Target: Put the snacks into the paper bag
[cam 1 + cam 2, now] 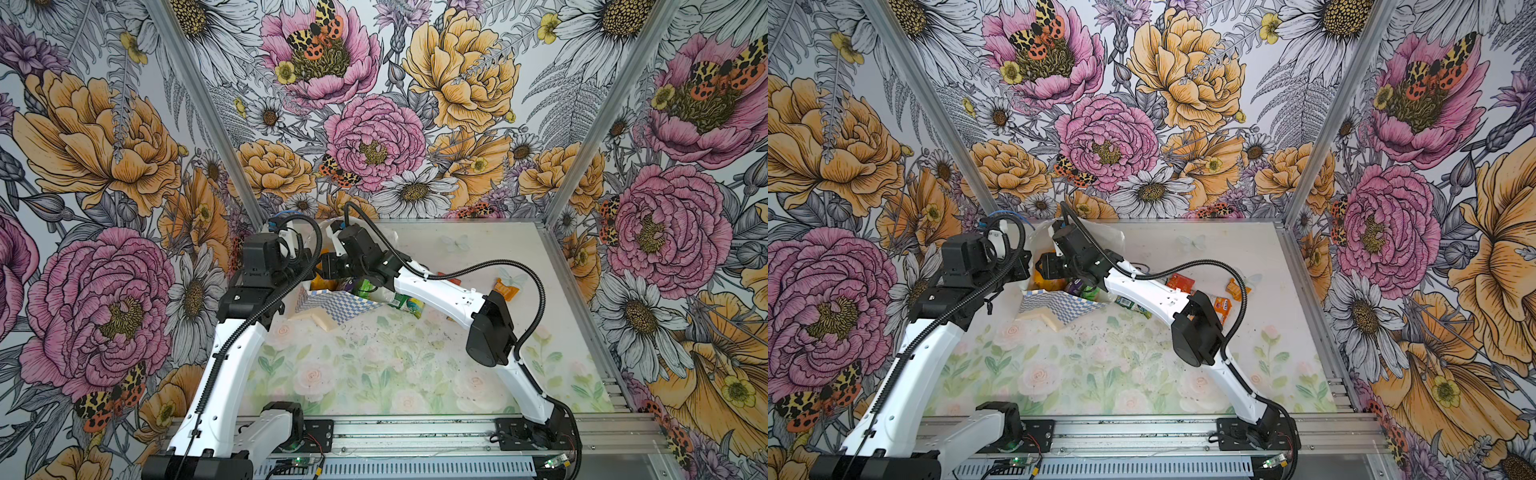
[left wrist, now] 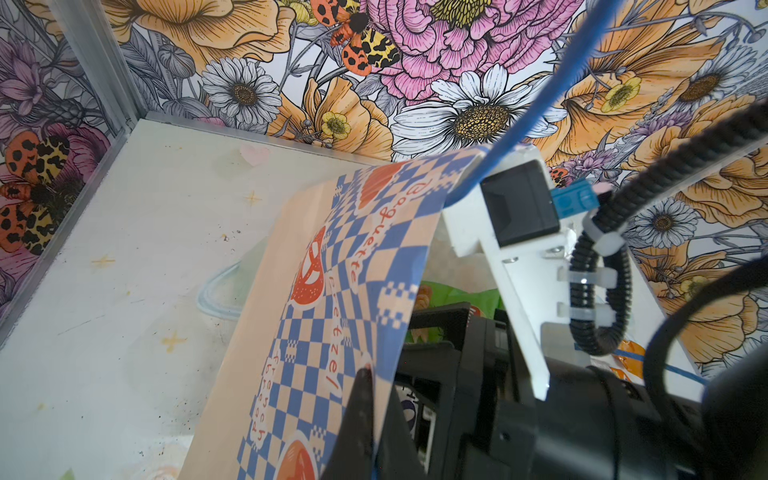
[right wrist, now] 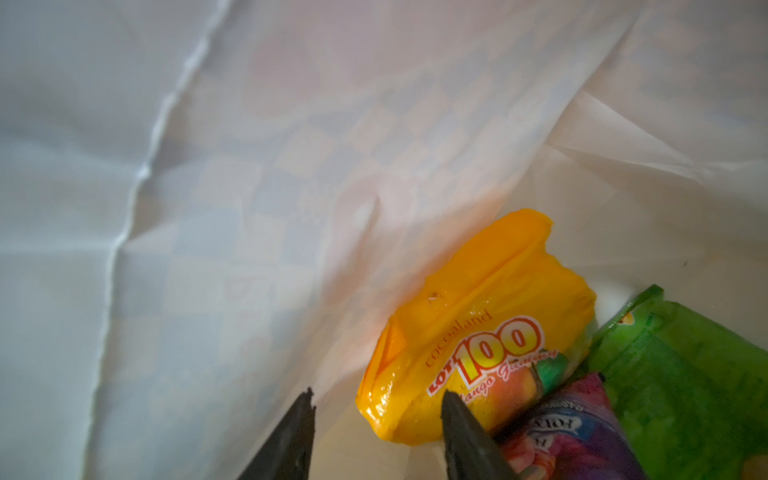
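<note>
My right claw (image 3: 380,395) is down inside the paper bag (image 1: 332,305), jaws apart and gripping nothing. Bare white paper shows between the two dark fingertips (image 3: 453,405). Just past them a yellow mango packet (image 3: 478,316) lies against the bag's inner wall, free of my grip. One fingertip overlaps its edge in the right wrist view, and I cannot tell whether it touches. A green packet (image 3: 673,365) and a purple packet (image 3: 569,436) are wedged beside it, all three within the bag.

My left claw (image 2: 370,374) is clenched on the bag's blue-and-white checkered wall. One black finger presses the printed side, while the other shows on the inner side of the paper's edge. The blue cord handle (image 2: 540,99) runs up past my left wrist.

Taking the table (image 1: 1246,245) as a clock face in both top views, with twelve at the far wall, the bag sits at about ten o'clock with its near wall sagging. My two wrists meet over its mouth. A green-white pack (image 1: 1129,303) lies just beside the bag on its three o'clock side, partly under my right forearm. Out toward two o'clock, well clear of the bag, lie a red sachet (image 1: 1180,283), a small orange sachet (image 1: 1235,286) and an orange-white pack (image 1: 1223,307).
</note>
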